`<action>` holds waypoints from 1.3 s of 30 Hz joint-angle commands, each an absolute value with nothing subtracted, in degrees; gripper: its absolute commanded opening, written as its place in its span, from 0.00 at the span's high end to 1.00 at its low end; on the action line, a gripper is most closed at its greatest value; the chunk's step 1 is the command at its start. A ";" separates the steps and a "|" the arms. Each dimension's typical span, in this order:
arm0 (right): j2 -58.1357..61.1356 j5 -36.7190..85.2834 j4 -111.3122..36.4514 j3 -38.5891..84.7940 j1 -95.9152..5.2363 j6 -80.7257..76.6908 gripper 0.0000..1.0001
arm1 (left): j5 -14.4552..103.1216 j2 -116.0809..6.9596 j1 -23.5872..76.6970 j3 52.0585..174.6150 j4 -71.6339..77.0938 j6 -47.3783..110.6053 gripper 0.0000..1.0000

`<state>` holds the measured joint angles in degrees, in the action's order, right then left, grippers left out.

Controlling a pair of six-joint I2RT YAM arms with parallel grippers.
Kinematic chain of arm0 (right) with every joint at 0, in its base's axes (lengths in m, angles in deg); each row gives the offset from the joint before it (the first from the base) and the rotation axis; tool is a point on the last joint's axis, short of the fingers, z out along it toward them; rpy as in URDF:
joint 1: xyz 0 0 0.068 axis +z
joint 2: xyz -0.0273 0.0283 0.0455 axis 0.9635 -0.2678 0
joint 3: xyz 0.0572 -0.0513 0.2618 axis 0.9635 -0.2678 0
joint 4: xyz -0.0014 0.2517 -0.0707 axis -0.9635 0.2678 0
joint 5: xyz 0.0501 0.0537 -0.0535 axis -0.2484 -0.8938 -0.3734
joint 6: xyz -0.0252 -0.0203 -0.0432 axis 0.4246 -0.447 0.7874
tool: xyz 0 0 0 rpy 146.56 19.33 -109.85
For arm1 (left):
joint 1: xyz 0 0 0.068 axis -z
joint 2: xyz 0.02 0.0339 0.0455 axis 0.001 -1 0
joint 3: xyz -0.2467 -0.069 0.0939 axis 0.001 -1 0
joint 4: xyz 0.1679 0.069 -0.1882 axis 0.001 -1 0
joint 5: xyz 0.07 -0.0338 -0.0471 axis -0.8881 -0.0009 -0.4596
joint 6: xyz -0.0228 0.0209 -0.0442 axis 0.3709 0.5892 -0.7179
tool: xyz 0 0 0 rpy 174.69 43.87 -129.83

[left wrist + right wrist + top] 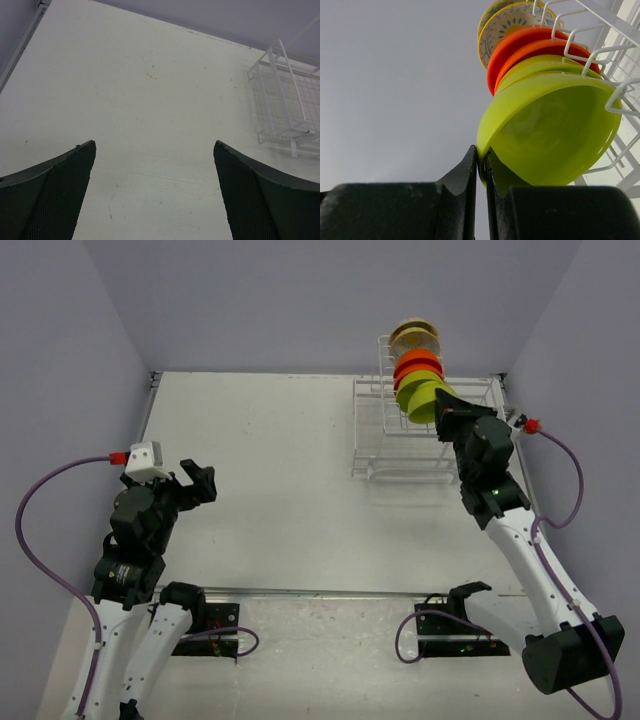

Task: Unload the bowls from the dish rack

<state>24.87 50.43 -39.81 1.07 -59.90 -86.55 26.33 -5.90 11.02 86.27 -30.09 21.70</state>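
The white wire dish rack [372, 430] stands at the table's far right, with bowls on edge in its upright slots: two lime-green ones nearest, two orange-red [418, 365] behind, two cream floral [414, 336] farthest. My right gripper [447, 406] is shut on the rim of the nearest lime-green bowl [425, 400]. In the right wrist view the gripper [482, 160] pinches that bowl [555, 135], with orange-red bowls [520, 45] and floral bowls [507, 22] stacked behind it. My left gripper [196, 483] is open and empty above the table at the left; the left wrist view shows its fingers [55, 195] wide apart.
The rack's low basket part [285, 100] shows at the right of the left wrist view. The white table [270, 470] is walled by grey panels at the back and sides. A metal rail runs along the near edge.
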 commanded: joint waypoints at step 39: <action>13.06 37.04 -13.40 12.18 -7.50 31.32 1.00 | 60.23 -50.52 20.88 126.26 -37.96 15.43 0.00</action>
